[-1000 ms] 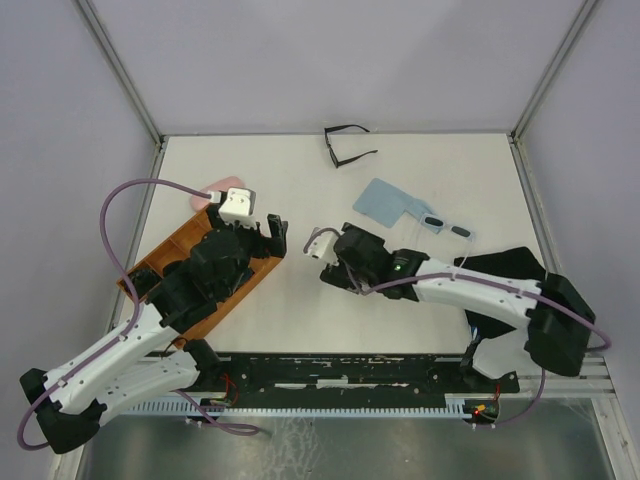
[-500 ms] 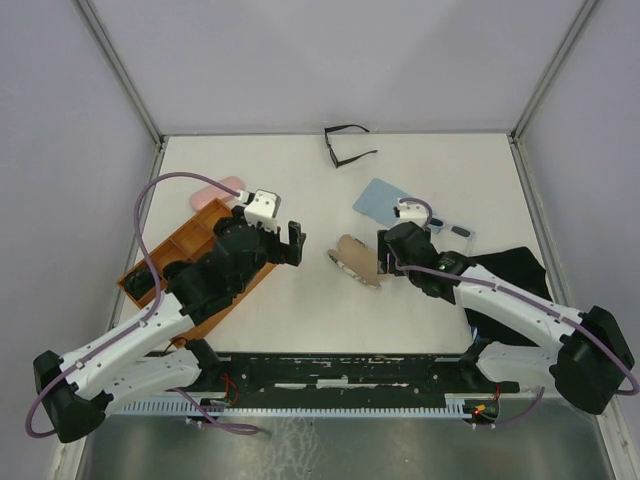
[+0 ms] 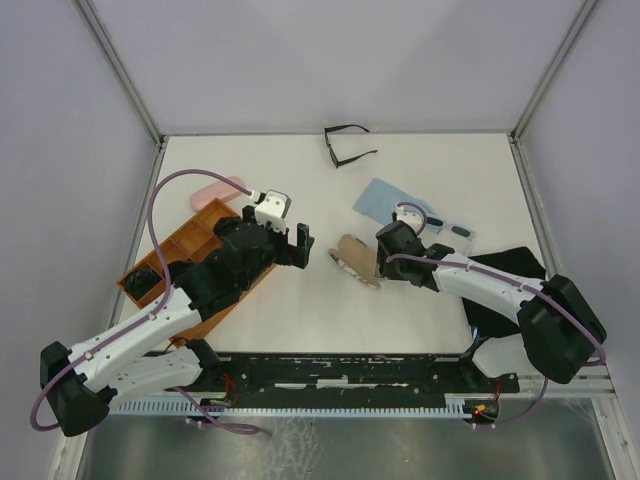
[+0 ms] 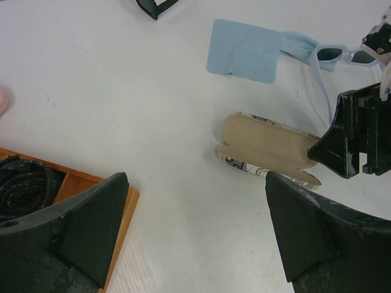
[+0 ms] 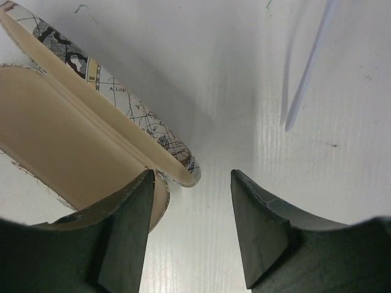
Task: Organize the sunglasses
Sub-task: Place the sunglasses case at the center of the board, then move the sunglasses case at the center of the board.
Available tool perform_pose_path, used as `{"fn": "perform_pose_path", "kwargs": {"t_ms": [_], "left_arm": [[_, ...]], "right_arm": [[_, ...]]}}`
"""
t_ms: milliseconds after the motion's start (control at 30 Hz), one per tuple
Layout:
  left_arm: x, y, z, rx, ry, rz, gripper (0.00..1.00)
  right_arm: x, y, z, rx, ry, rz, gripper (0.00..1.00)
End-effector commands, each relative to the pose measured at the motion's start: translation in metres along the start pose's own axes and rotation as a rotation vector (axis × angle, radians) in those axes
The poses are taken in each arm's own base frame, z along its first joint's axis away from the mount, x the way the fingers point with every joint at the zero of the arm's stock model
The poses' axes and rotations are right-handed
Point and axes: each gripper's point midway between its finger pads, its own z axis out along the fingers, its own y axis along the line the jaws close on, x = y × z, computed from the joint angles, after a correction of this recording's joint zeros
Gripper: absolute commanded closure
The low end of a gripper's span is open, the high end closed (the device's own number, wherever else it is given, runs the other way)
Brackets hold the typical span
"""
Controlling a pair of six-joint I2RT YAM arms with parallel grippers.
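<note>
Sunglasses with thin black frames (image 3: pixel 345 145) lie far behind the map case (image 3: pixel 357 260), and a pale blue pair (image 3: pixel 450 226) lies just right of it. A second ago the right gripper (image 5: pixel 190 183) hid the case. Now it lies open, ready for a pair. Both grippers are open and empty, the left gripper (image 4: pixel 195 189) to the case's left. I count two pairs, two cases with the pink case (image 3: pixel 220 187), one cloth (image 3: pixel 385 198) and one orange tray (image 3: pixel 185 238).

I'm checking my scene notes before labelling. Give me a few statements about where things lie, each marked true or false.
1. The map-print case lies open on the table. True.
2. The black-framed glasses are in the wooden tray. False: they lie on the table near its far edge.
3. The left gripper is open and empty. True.
4. The light-blue cloth covers the case. False: it lies apart, beyond it.
</note>
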Motion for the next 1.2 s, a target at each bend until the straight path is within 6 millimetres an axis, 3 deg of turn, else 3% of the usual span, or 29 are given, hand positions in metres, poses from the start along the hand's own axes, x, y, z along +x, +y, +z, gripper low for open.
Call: {"fn": "perform_pose_path", "kwargs": {"t_ms": [0, 267, 500, 667, 967, 1167], "left_arm": [[-0.013, -0.008, 0.002, 0.028, -0.047, -0.054, 0.00], [-0.016, -0.009, 0.003, 0.032, -0.049, -0.051, 0.00], [-0.016, -0.009, 0.002, 0.030, -0.048, -0.049, 0.00], [-0.013, -0.008, 0.002, 0.027, -0.045, -0.049, 0.00], [-0.014, -0.005, -0.001, 0.019, -0.050, -0.052, 0.00], [-0.013, -0.006, 0.000, 0.022, -0.047, -0.048, 0.00]], "right_arm": [[-0.018, 0.005, 0.002, 0.000, -0.046, 0.037, 0.40], [-0.017, 0.007, 0.015, -0.018, 0.006, 0.033, 0.57], [-0.023, 0.005, 0.022, -0.024, 0.013, 0.040, 0.63], [-0.035, 0.009, 0.025, -0.054, -0.005, 0.028, 0.68], [-0.051, 0.018, 0.029, -0.096, -0.043, -0.021, 0.87], [-0.073, 0.027, 0.037, -0.133, -0.124, -0.150, 0.93]]}}
